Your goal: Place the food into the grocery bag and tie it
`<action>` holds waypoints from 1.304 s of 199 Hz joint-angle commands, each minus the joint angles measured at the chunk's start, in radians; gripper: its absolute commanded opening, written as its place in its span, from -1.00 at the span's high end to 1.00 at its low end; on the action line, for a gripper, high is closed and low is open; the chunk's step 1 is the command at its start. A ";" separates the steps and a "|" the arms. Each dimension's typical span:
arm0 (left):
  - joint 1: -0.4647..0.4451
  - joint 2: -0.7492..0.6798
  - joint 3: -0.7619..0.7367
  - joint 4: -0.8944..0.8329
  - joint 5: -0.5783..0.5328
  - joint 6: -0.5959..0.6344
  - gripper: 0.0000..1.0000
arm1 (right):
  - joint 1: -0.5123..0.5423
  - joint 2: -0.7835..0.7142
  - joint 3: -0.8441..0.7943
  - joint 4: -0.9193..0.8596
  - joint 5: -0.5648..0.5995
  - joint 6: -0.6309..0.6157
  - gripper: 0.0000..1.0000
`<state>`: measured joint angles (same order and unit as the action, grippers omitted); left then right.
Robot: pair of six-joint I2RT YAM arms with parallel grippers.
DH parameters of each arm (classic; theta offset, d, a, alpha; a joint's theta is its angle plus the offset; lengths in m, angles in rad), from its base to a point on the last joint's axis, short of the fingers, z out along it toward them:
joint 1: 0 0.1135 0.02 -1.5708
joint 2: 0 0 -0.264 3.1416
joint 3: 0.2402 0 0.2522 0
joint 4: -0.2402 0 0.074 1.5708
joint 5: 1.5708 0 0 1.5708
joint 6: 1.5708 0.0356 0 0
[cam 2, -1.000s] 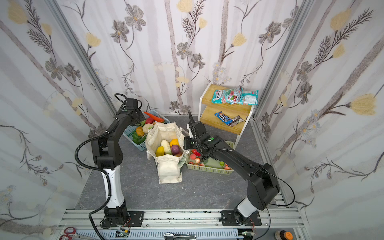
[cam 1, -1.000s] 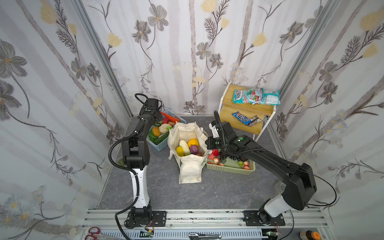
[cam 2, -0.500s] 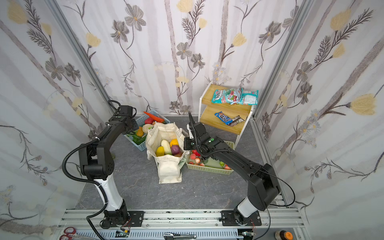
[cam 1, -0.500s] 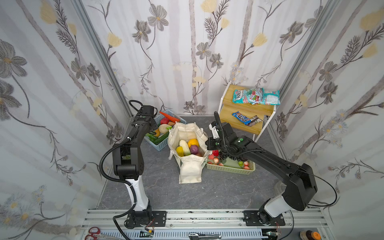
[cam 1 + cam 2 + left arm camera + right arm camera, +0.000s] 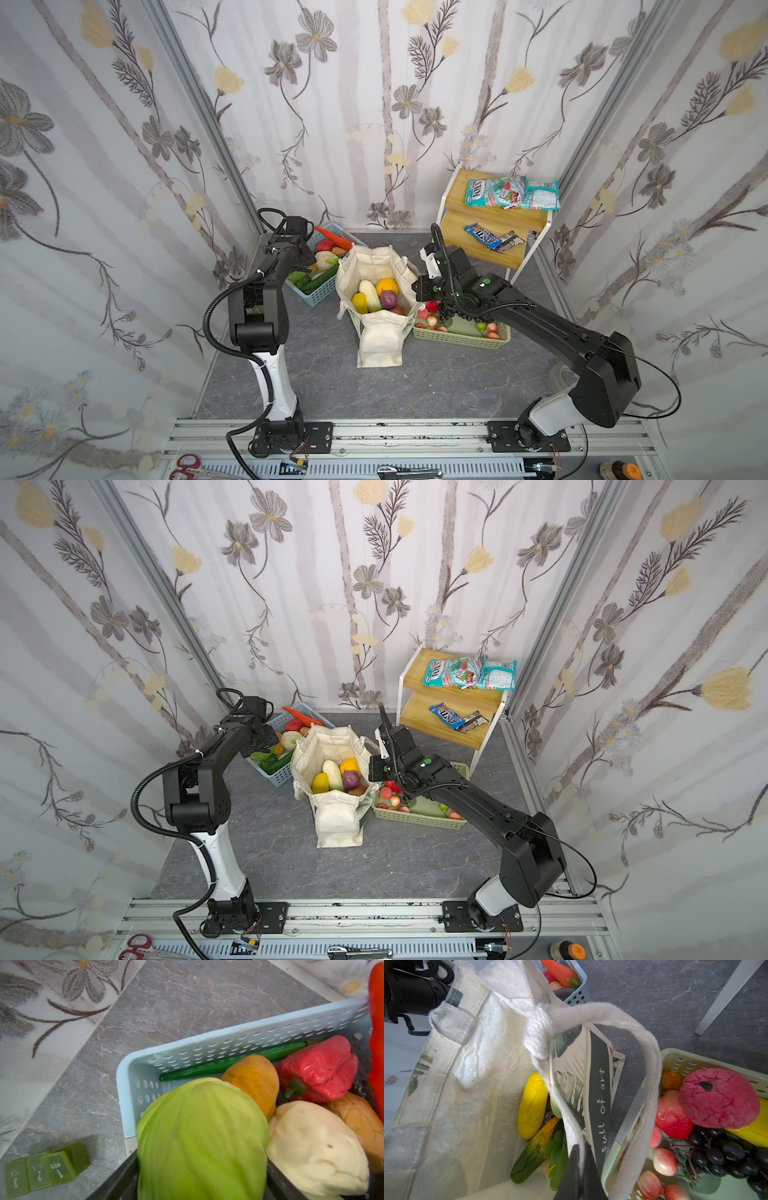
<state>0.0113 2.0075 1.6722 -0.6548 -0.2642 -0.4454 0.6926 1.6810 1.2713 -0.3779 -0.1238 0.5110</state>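
The grocery bag [image 5: 380,345] [image 5: 336,820] stands open at mid floor. Inside it lie a yellow oblong fruit [image 5: 360,302] [image 5: 532,1105], a pale white-green vegetable [image 5: 369,293], a round orange [image 5: 387,286] and a purple piece [image 5: 389,299]. My right gripper [image 5: 415,286] [image 5: 580,1147] is shut on the bag's right rim and holds that side up. A cream handle [image 5: 652,1084] loops over it. My left gripper [image 5: 311,258] [image 5: 201,1157] is over the blue basket [image 5: 320,293], open wide, with a green cabbage [image 5: 199,1136] between its fingers [image 5: 126,1169].
The blue basket [image 5: 207,1043] also holds a red pepper [image 5: 318,1070], a carrot, a cucumber and pale and orange pieces. A pale green basket [image 5: 461,338] of fruit touches the bag's right side. A wooden shelf [image 5: 490,220] with packets stands behind. Green tags [image 5: 41,1167] lie on the floor.
The left arm's elbow has swung out to the left while its gripper stayed over the blue basket, and the jaws have widened. The right arm and the bag have not moved.
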 commanded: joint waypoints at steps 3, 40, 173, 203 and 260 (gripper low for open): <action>0.007 -0.009 0.030 -0.052 -0.067 -0.021 -0.58 | 0.000 -0.003 0.001 0.010 -0.007 -0.007 0.96; 0.008 -0.037 0.067 -0.062 0.005 -0.027 -0.66 | 0.001 0.004 -0.002 0.013 -0.011 -0.007 0.97; 0.005 0.017 0.076 -0.066 0.088 -0.055 -0.99 | -0.002 -0.013 -0.026 0.014 0.003 0.005 0.97; 0.008 -0.033 0.043 -0.035 0.072 -0.056 -1.00 | -0.002 -0.012 -0.023 0.011 0.005 0.004 0.97; -0.003 -0.092 0.083 -0.036 0.138 -0.058 -0.95 | 0.000 0.001 -0.027 0.028 -0.008 0.011 0.97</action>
<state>0.0181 1.9484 1.7557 -0.7132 -0.1764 -0.4980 0.6918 1.6726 1.2469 -0.3614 -0.1207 0.5152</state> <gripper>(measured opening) 0.996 0.048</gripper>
